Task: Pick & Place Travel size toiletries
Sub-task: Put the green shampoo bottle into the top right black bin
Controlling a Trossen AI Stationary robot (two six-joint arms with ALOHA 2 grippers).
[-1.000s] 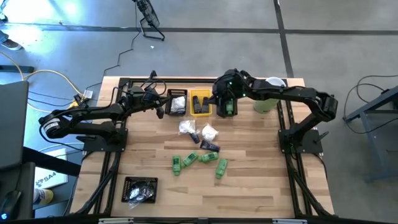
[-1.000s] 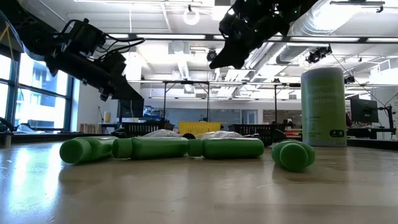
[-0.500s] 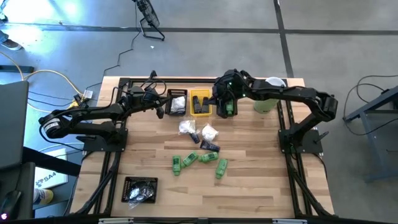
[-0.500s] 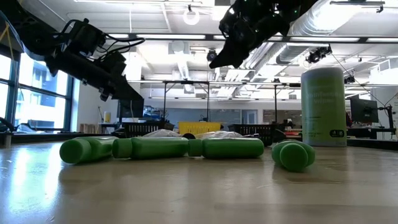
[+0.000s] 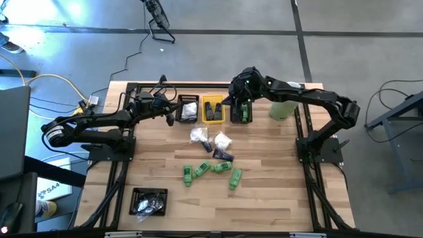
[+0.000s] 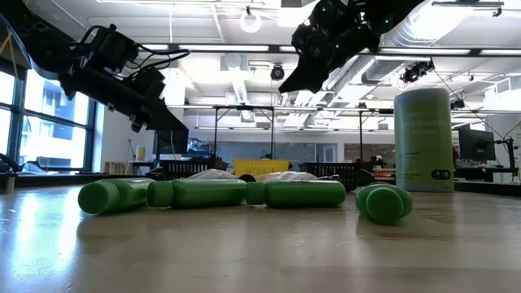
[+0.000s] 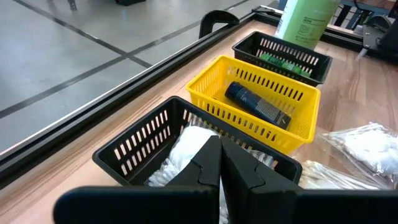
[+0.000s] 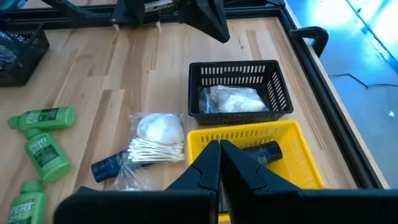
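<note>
The toiletries lie mid-table: green bottles [image 5: 210, 170], white packets [image 5: 198, 135] and dark tubes [image 5: 223, 156]. At the far edge stand three small bins: a black one [image 5: 188, 109] with a white packet, a yellow one [image 5: 213, 109] with two dark tubes [image 7: 256, 104], and a black one [image 5: 242, 114] with green bottles. My right gripper [image 5: 232, 106] hangs shut and empty above the yellow bin and the bottle bin. My left gripper [image 5: 173, 114] is shut and empty beside the packet bin.
A tall pale-green cylinder with a white lid [image 5: 283, 108] stands at the far right, under my right arm. Another black bin [image 5: 149, 201] with dark pieces sits near the front left corner. Bare wood lies to the right of the loose bottles.
My right gripper has swung a little toward the table's far edge, staying shut and at the same height. The things on the table have not moved.
</note>
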